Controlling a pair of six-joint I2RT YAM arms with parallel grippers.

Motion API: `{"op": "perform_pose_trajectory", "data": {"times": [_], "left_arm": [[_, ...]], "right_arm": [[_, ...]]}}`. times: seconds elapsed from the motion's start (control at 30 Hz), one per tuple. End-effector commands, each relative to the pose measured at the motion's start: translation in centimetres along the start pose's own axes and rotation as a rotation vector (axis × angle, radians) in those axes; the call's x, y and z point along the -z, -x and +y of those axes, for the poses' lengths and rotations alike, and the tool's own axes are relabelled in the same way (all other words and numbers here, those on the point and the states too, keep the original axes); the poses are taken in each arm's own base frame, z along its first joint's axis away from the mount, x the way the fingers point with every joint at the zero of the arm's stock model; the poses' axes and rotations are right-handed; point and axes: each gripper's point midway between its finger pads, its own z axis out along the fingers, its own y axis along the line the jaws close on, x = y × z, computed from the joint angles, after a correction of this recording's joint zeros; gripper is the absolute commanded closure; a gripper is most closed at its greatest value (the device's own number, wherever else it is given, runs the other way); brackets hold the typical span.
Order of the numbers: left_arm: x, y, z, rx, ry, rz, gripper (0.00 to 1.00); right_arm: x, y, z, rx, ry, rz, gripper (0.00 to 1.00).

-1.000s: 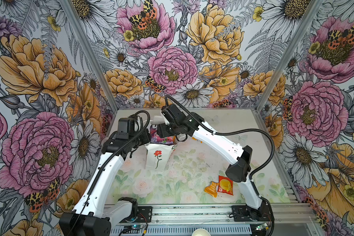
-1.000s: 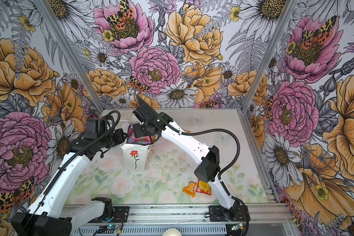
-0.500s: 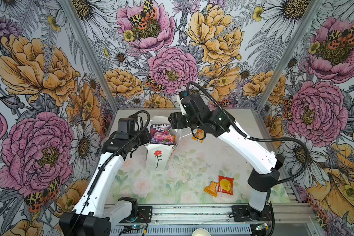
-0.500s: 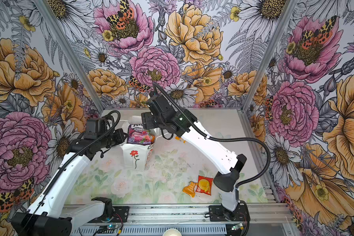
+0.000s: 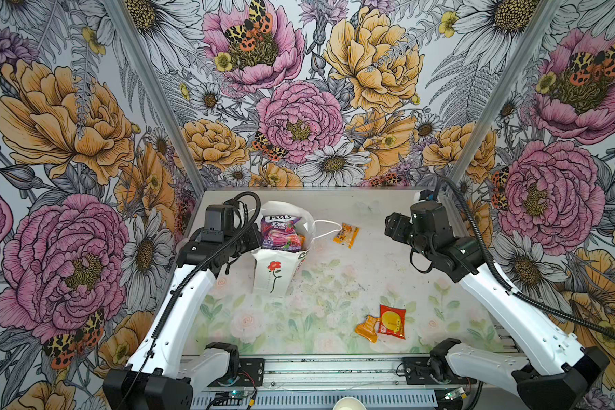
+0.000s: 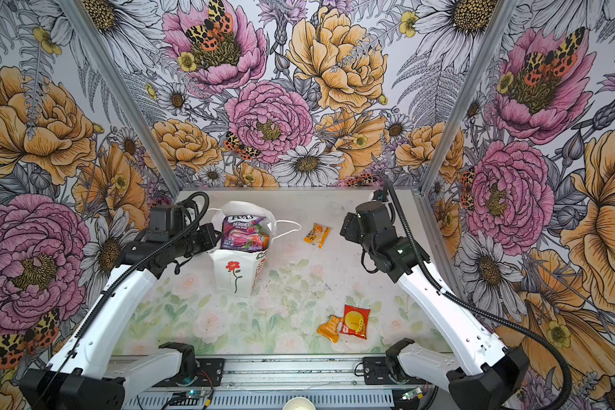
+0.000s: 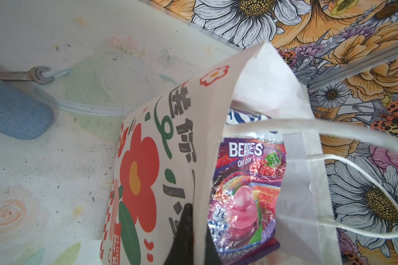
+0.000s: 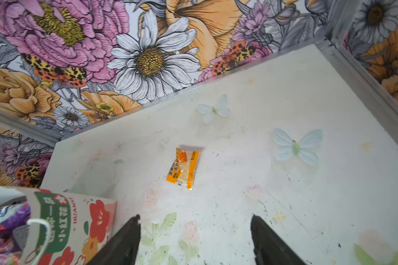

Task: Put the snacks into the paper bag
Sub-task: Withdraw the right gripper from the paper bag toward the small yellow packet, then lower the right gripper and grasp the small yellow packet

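While the left gripper point(image 7: 193, 229) pins the left rim of the paper bag point(image 5: 274, 273), the step in hand looks like fetching the next snack, and that grip matters. The bag stands upright on the left of the table point(image 5: 334, 284), rather far back. Its mouth is open, and a purple packet point(image 5: 281, 230) pokes out of the top. The hold should be firm so the mouth does not fold shut.

Just right of the bag, one cord handle point(image 5: 325, 223) droops outward, its loop ending beside the small orange packet point(image 5: 347, 234), which lies flat at the far side. This is the likely target, since the right wrist view has it near its centre. A good approach comes straight down with the fingers across the packet's short width, clear of the cord. The packet is thin and glossy, so the pinch probably needs to be low and square or it will slip.

At the near right a red packet point(image 5: 392, 321) and a second orange packet point(image 5: 367, 326) lie touching, not yet bagged.

On the left, the jaws are closed tight on the bag's wall, one finger outside and one inside. The right gripper point(image 8: 195, 219) hangs above the table at the far right with its jaws spread wide, holding and touching nothing.
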Motion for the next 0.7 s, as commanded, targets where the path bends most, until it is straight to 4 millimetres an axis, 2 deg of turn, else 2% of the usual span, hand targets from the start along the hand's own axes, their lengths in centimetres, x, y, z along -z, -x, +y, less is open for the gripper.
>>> {"op": "perform_pose_trajectory", "data": {"times": [0.0,0.07,0.23,0.43,0.67], "left_arm": [[0.7,2.3,-1.7,-0.027,-0.072,-0.093,0.98],[0.7,2.3,-1.7,-0.027,-0.071,-0.092,0.98],[0.6,2.3,-1.6,-0.028,-0.067,-0.093,0.97],[0.5,2.3,-1.5,-0.029,-0.065,-0.09,0.97],[0.4,2.2,-1.5,-0.024,-0.068,-0.082,0.97]], "right_arm": [[-2.4,0.4,-1.3,-0.147,0.031,-0.064,0.23],[-4.6,-0.4,-2.1,-0.206,0.057,-0.034,0.23],[-9.6,-2.0,0.3,-0.193,0.169,0.062,0.23],[-16.1,-5.4,2.0,-0.18,0.196,0.253,0.25],[-21.4,-8.4,2.4,-0.19,0.16,0.366,0.27]]}}
